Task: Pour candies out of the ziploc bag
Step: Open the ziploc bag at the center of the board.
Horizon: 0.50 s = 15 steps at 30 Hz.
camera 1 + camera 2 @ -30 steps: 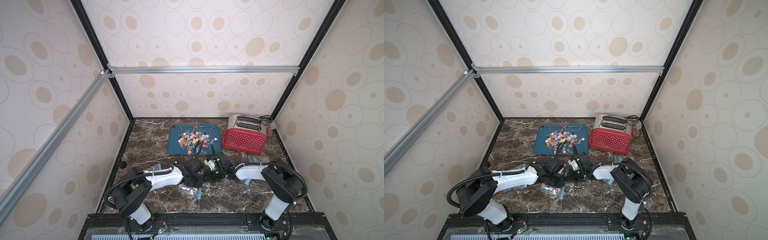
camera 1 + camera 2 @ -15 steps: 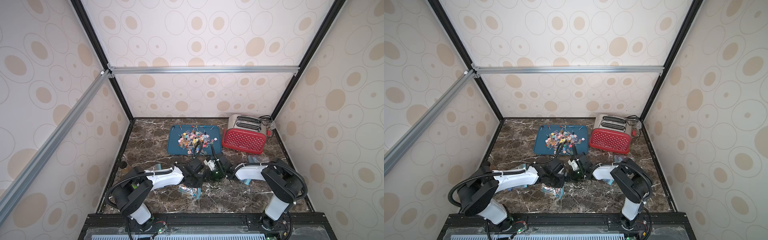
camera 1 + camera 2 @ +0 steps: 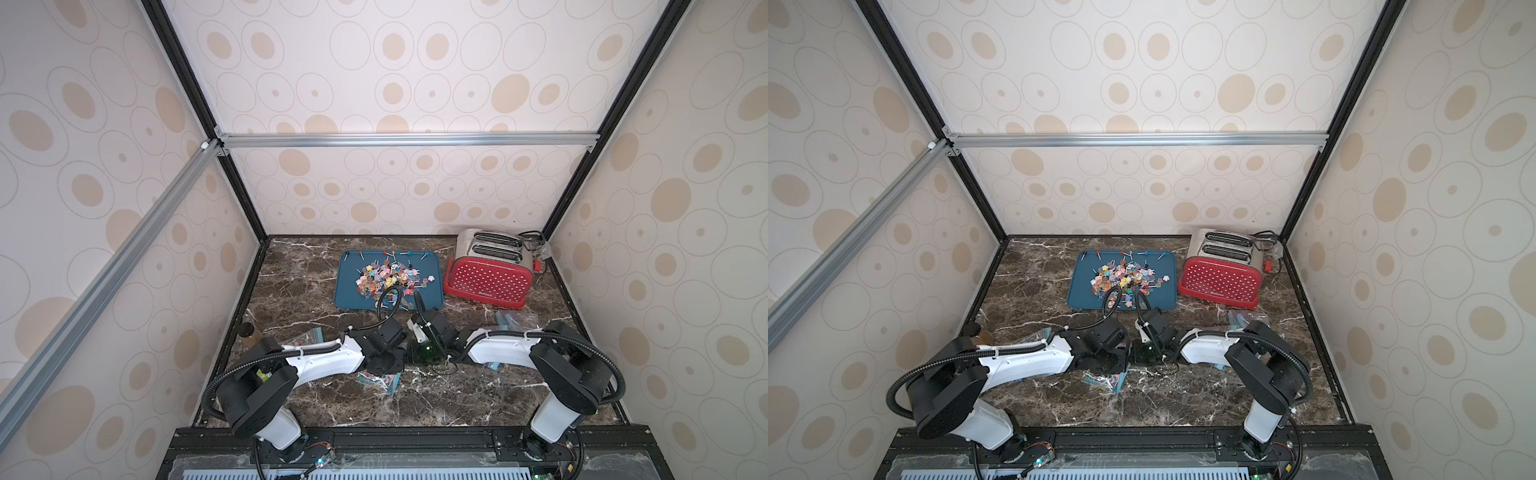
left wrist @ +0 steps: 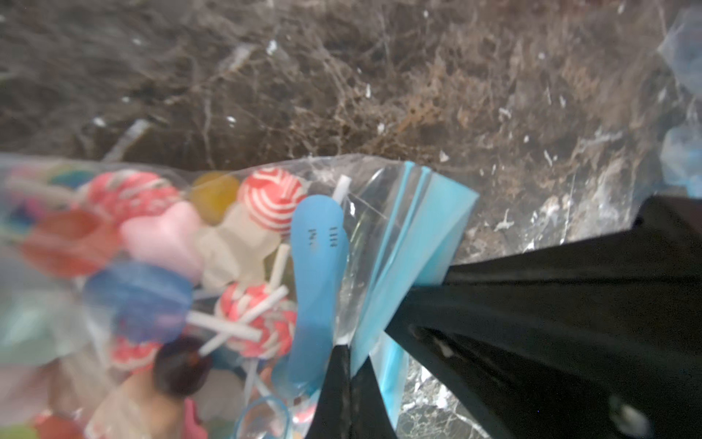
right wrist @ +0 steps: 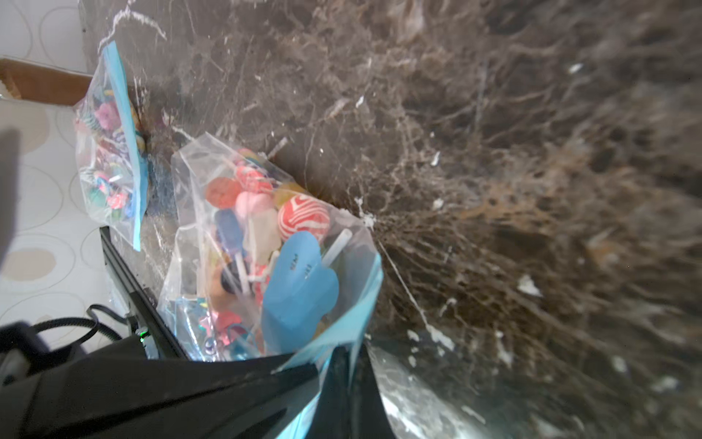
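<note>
Blue zip strip (image 4: 410, 235) clenched by left gripper (image 4: 351, 357) and right gripper (image 5: 343, 357) alike; ziploc bag (image 3: 380, 380) trails toward 6 o'clock, candies (image 4: 163, 235) inside.

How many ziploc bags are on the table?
3 clearly: a middle bag pinched by the left gripper and right gripper, a left bag beside the left arm, a right bag near the toaster. A blue edge under the right arm may be a fourth.

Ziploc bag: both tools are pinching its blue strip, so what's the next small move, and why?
Probably ease the left tool and right tool apart to open the strip: both are shut on it, and the candies are inside the bag.
</note>
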### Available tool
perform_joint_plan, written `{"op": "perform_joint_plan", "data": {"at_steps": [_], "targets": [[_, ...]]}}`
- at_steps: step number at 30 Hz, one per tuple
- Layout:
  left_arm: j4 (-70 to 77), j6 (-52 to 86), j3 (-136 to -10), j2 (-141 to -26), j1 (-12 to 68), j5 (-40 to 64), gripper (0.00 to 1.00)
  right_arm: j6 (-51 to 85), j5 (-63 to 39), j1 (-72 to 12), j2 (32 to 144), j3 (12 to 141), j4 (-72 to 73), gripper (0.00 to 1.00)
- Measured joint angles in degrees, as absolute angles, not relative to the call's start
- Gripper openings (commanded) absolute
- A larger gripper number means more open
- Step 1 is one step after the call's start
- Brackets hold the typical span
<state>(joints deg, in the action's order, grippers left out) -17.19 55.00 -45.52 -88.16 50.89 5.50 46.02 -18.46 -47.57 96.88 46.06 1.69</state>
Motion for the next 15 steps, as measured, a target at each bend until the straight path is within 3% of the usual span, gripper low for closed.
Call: {"op": "perform_joint_plan", "data": {"at_steps": [15], "targets": [[-14.8, 70.1, -44.3, -88.9, 55.4, -5.0, 0.00, 50.0, -11.0, -50.1, 97.7, 47.9, -3.9, 0.00]]}}
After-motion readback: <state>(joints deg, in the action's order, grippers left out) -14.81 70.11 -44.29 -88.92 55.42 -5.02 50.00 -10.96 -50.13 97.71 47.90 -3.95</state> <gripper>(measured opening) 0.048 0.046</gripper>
